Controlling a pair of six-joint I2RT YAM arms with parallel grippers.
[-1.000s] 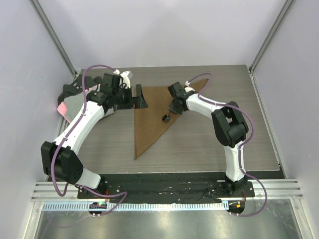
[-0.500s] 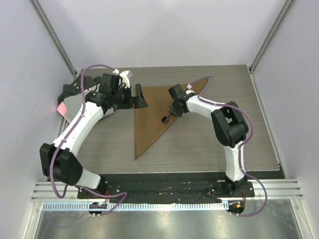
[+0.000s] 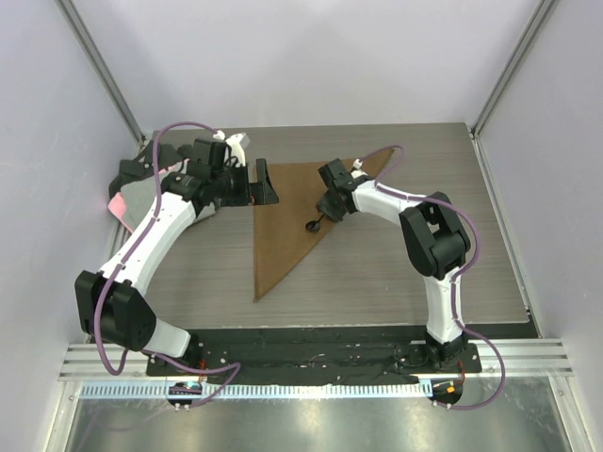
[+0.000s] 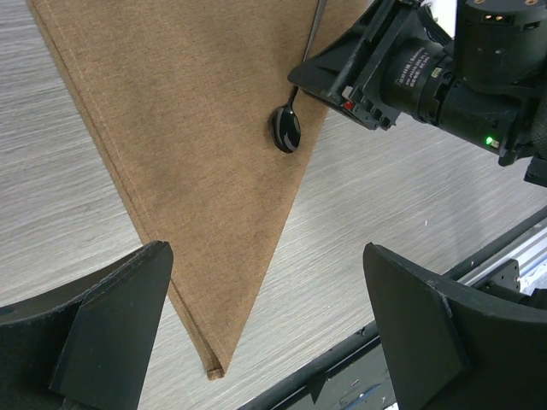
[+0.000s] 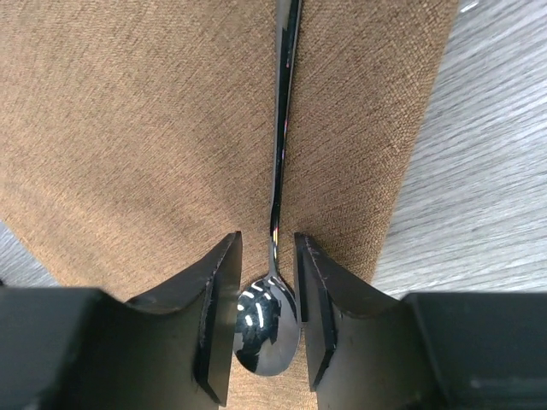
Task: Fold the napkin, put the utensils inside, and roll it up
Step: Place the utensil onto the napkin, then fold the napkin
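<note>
The napkin (image 3: 283,212) lies on the table as a folded brown triangle. The right gripper (image 5: 267,248) sits low over it, its jaws slightly apart on either side of the black spoon (image 5: 272,329), which rests near the slanted edge. I think a straight lift is best, so the spoon does not shift. The left gripper (image 4: 265,282) hovers wide open close by. The grey cloth (image 3: 141,195) lies well apart.

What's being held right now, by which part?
Nothing is held. The right gripper has its jaws apart around the neck of the utensil; the left gripper is open, empty.
</note>
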